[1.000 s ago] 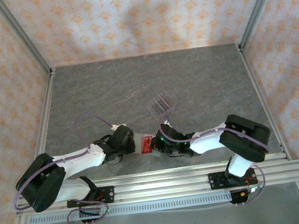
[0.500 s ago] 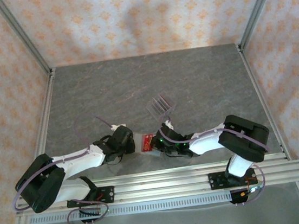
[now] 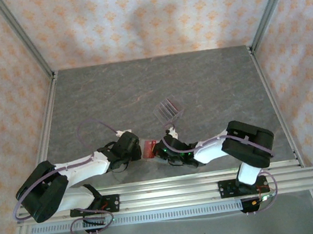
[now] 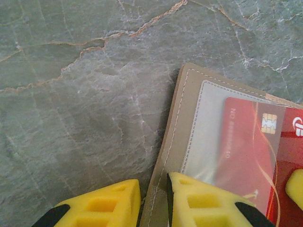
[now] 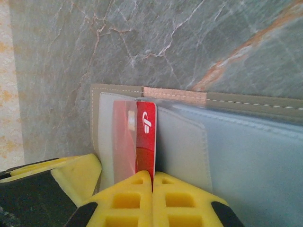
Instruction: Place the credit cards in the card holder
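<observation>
The left end effector (image 4: 154, 202) is resting at the edge of the tan leather card holder (image 4: 189, 118) on the grey tabletop (image 4: 85, 94); the right end effector (image 5: 152, 189) is pinching a red plastic credit card (image 5: 147, 137) sitting partly inside its clear sleeve (image 5: 122, 142).

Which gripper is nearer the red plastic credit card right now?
Right. The right gripper pinches the red plastic credit card; the left gripper rests at the edge of the tan leather-like card holder beside it.
</observation>
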Controlling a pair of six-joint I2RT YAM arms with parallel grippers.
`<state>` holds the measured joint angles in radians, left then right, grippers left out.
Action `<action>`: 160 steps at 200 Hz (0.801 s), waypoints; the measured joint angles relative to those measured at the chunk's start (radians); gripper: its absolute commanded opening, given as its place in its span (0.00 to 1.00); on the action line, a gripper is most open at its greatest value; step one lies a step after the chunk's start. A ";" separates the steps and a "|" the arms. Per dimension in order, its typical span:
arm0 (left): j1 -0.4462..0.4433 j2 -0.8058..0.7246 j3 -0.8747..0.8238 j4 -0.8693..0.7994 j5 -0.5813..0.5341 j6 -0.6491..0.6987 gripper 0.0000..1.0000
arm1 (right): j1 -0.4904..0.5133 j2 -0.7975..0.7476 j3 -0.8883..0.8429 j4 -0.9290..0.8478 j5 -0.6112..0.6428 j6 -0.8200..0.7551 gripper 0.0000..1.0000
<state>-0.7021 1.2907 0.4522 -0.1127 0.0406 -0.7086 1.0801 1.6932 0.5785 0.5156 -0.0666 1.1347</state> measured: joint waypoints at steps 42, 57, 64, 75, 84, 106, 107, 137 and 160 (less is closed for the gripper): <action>-0.003 -0.002 -0.003 0.003 0.000 -0.002 0.24 | 0.022 0.038 0.032 0.018 0.020 0.010 0.00; -0.005 -0.002 -0.003 0.003 -0.001 -0.006 0.24 | 0.028 0.050 0.039 0.026 0.029 0.017 0.00; -0.005 -0.002 -0.003 0.003 -0.002 -0.008 0.24 | 0.030 0.053 0.039 0.032 0.034 0.019 0.00; -0.005 -0.002 -0.003 0.003 -0.002 -0.009 0.24 | 0.032 0.057 0.039 0.040 0.040 0.026 0.00; -0.005 -0.004 -0.005 0.004 -0.001 -0.011 0.24 | 0.035 0.061 0.039 0.049 0.044 0.030 0.00; -0.006 -0.015 -0.013 0.010 -0.002 -0.023 0.24 | 0.039 0.076 0.039 0.078 0.049 0.043 0.00; -0.006 -0.015 -0.013 0.010 -0.002 -0.023 0.24 | 0.039 0.076 0.039 0.078 0.049 0.043 0.00; -0.011 -0.035 -0.027 0.008 -0.016 -0.032 0.24 | 0.043 0.101 0.040 0.128 0.048 0.044 0.05; -0.011 -0.047 -0.033 0.001 -0.023 -0.042 0.25 | 0.043 0.108 0.042 0.144 0.044 0.046 0.14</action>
<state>-0.7136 1.2442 0.4194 -0.1120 0.0177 -0.7509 1.1233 1.8008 0.6205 0.6598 -0.0223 1.1805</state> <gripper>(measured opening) 0.245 0.097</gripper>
